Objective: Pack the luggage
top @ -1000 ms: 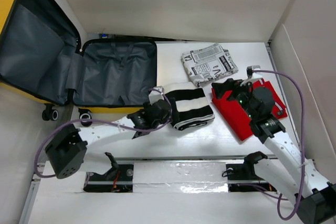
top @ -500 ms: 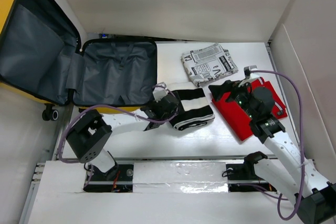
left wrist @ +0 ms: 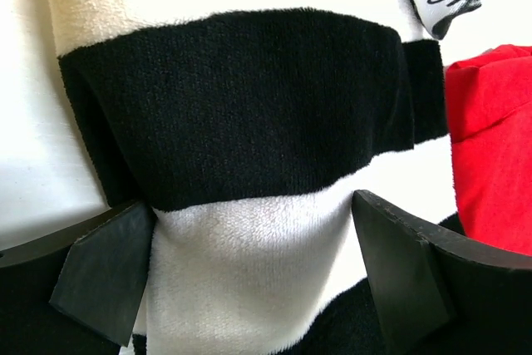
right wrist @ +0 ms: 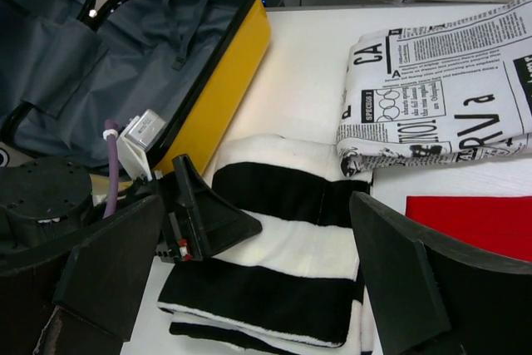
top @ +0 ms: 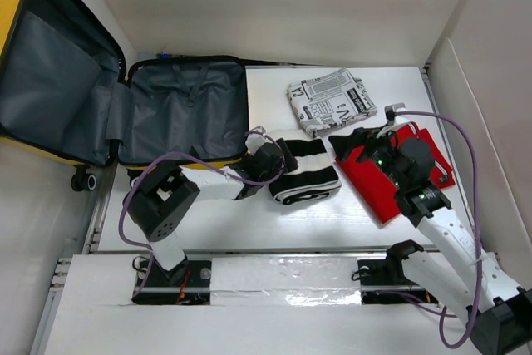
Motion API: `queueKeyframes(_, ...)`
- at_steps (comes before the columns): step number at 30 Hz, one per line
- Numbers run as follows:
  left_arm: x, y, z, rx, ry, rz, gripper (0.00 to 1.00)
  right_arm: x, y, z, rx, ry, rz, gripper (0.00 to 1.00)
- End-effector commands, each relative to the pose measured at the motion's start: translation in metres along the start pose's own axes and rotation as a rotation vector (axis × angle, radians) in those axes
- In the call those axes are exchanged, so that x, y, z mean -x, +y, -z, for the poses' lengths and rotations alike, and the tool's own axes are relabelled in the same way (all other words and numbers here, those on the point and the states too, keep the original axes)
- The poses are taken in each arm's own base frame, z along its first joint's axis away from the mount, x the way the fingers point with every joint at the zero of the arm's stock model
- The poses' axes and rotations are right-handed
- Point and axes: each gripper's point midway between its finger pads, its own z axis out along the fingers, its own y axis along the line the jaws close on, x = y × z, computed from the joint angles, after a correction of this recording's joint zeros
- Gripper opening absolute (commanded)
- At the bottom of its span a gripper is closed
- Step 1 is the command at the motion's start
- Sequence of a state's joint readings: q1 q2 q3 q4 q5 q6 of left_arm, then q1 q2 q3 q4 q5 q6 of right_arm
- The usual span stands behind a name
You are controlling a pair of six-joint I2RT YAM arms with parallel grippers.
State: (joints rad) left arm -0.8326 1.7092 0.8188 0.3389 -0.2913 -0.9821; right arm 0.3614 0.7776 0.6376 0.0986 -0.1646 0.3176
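Observation:
The luggage (top: 187,110) lies open at the left, a yellow shell with dark grey lining; its lid (top: 58,81) leans back. Its yellow wall (right wrist: 224,64) also shows in the right wrist view. A folded black-and-white striped cloth (top: 307,174) lies just right of it. My left gripper (top: 284,162) is open and set over the cloth's left end. Striped pile (left wrist: 249,164) fills the gap between the fingers (left wrist: 100,276). My right gripper (top: 353,143) hangs open over the back left corner of a red cloth (top: 391,176), nothing in it.
A folded newspaper-print cloth (top: 332,101) lies at the back, behind the striped and red ones. White walls close the table at the back and right. The left arm's elbow (top: 162,209) stands near the front left.
The left arm has swung right and its gripper has slid further onto the striped cloth. The right gripper has stayed put and spread a touch wider.

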Motion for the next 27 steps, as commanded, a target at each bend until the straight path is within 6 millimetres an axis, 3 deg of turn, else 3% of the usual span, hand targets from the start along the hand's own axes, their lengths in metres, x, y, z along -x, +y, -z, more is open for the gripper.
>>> queueKeyframes(1, -0.014, 0.030, 0.002, 0.071, 0.071, -0.024, 0.97, 0.013, 0.008, -0.002, 0.040, -0.058, 0.020, 0.99)
queueKeyframes(5, -0.042, 0.003, 0.014, 0.042, 0.125, -0.122, 0.96, 0.015, 0.008, -0.002, 0.033, -0.062, 0.021, 0.99)
queueKeyframes(10, -0.051, 0.008, 0.030, 0.063, 0.127, -0.152, 0.97, 0.017, 0.011, 0.000, 0.041, -0.069, 0.022, 0.99)
queueKeyframes(11, -0.048, 0.017, 0.036, 0.104, 0.102, -0.176, 0.96, 0.016, 0.011, 0.000, 0.041, -0.066, 0.020, 0.99)
queueKeyframes(12, -0.043, 0.009, 0.046, 0.089, 0.079, -0.182, 0.97, 0.016, 0.011, 0.000, 0.044, -0.064, 0.019, 0.99)
queueKeyframes(15, -0.019, 0.009, 0.064, 0.113, -0.004, -0.185, 0.97, 0.015, 0.015, -0.001, 0.059, -0.061, 0.019, 0.99)
queueKeyframes(18, -0.012, 0.019, 0.073, 0.136, -0.030, -0.179, 0.98, 0.016, 0.015, -0.001, 0.055, -0.064, 0.023, 0.99)
queueKeyframes(23, -0.023, 0.030, 0.072, 0.145, -0.004, -0.147, 0.99, 0.013, 0.020, -0.002, 0.072, -0.053, 0.025, 1.00)
queueKeyframes(27, -0.027, 0.034, 0.051, 0.145, 0.023, -0.124, 0.99, 0.011, 0.024, -0.003, 0.088, -0.046, 0.034, 1.00)
